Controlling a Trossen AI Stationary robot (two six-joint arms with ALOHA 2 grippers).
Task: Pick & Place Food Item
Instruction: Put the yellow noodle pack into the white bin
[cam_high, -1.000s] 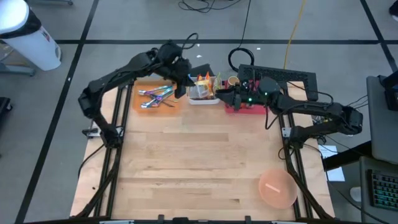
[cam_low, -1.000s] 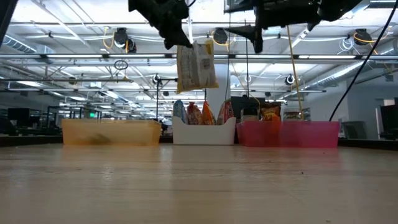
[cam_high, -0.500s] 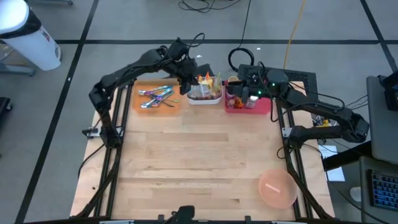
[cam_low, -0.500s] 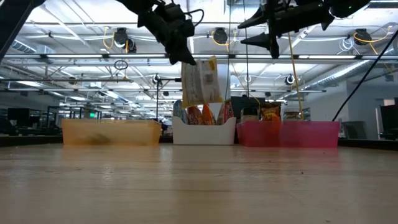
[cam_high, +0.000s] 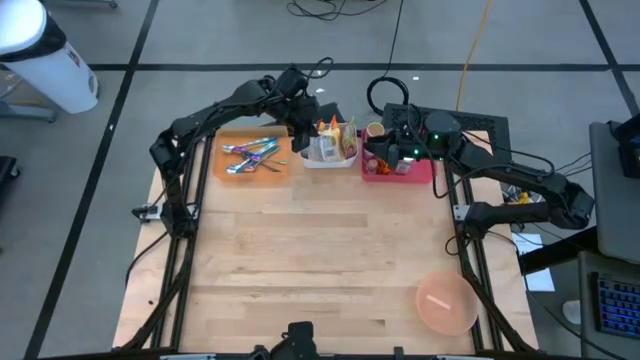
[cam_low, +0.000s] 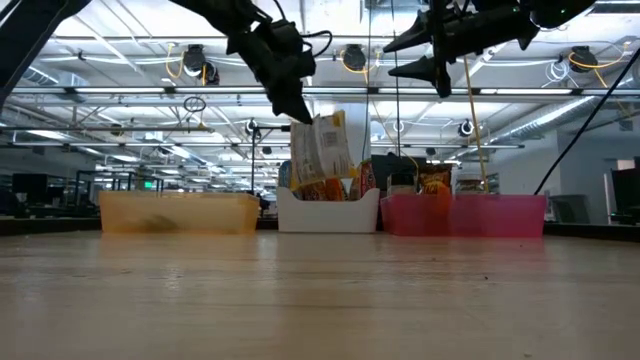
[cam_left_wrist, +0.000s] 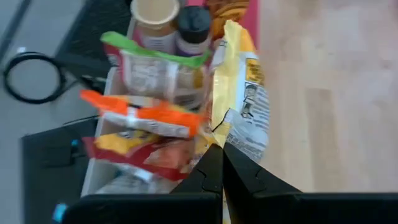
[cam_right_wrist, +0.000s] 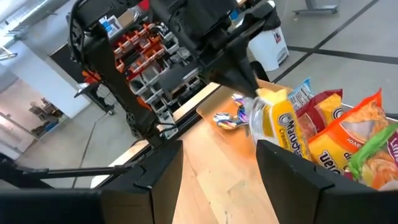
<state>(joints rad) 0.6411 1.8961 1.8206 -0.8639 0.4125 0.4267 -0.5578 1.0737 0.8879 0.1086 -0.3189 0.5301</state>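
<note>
Your left gripper (cam_low: 300, 112) is pinched on the top edge of the yellow noodle packet (cam_low: 319, 152), which hangs long-axis vertical over the white bin (cam_low: 328, 211), while your right gripper (cam_low: 432, 60) waits spread open above the pink bin (cam_low: 470, 215).

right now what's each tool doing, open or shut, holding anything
Left tool: shut on the noodle packet, over the white bin.
Right tool: open, holding nothing, above the pink bin.
</note>
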